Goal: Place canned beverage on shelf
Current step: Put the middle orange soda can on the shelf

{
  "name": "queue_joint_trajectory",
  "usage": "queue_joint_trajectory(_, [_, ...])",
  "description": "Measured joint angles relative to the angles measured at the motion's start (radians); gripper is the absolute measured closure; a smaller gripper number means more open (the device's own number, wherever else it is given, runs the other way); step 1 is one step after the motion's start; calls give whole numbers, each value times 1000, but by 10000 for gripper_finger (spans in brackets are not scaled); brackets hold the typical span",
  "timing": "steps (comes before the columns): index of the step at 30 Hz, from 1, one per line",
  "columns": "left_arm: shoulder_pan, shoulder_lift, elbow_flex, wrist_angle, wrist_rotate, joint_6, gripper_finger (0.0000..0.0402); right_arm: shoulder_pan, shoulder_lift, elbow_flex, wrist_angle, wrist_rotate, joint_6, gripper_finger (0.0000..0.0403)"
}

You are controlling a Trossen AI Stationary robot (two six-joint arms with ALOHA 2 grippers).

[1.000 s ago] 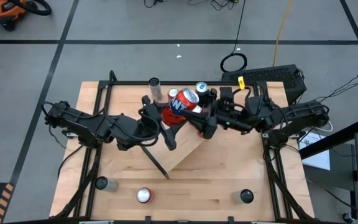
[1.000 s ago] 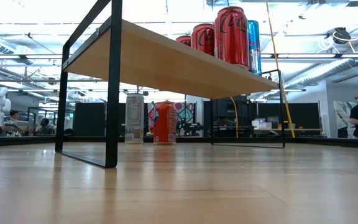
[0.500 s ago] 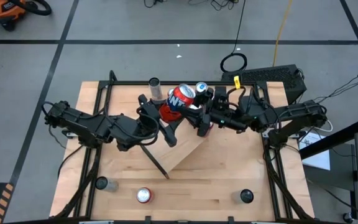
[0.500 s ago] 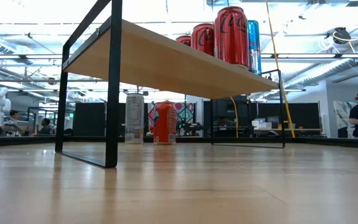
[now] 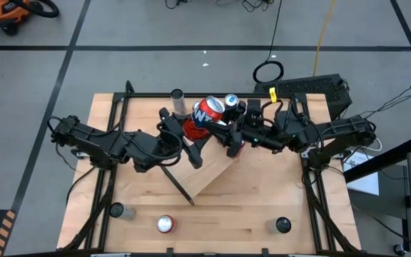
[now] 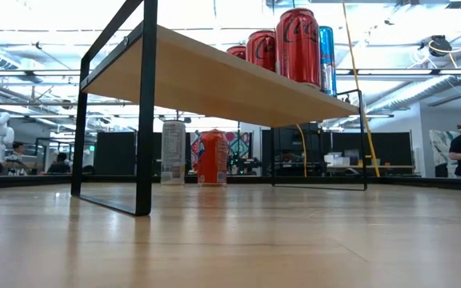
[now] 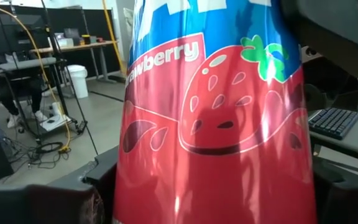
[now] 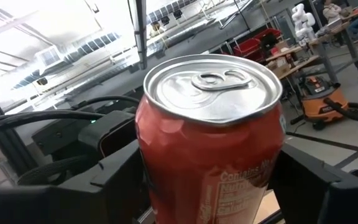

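1. Can [image 5: 209, 113] is held tilted above the table's far edge, gripped by right gripper; left gripper is opening.
2. Risk: an early release drops it onto the shelf [image 5: 216, 175], toppling shelved cans [image 6: 298, 46].

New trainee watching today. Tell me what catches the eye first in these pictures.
The red and blue strawberry can, held in mid-air above the table's far middle between the left pincer and the right pincer, the right closed on it, the left opening. Next, the red cans lined up on the raised wooden shelf.
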Motion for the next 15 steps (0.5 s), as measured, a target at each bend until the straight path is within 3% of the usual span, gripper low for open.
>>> queue_joint_trajectory(15, [-42, -31, 0, -78, 116, -237, 12, 0, -13, -2, -11, -73, -10, 135])
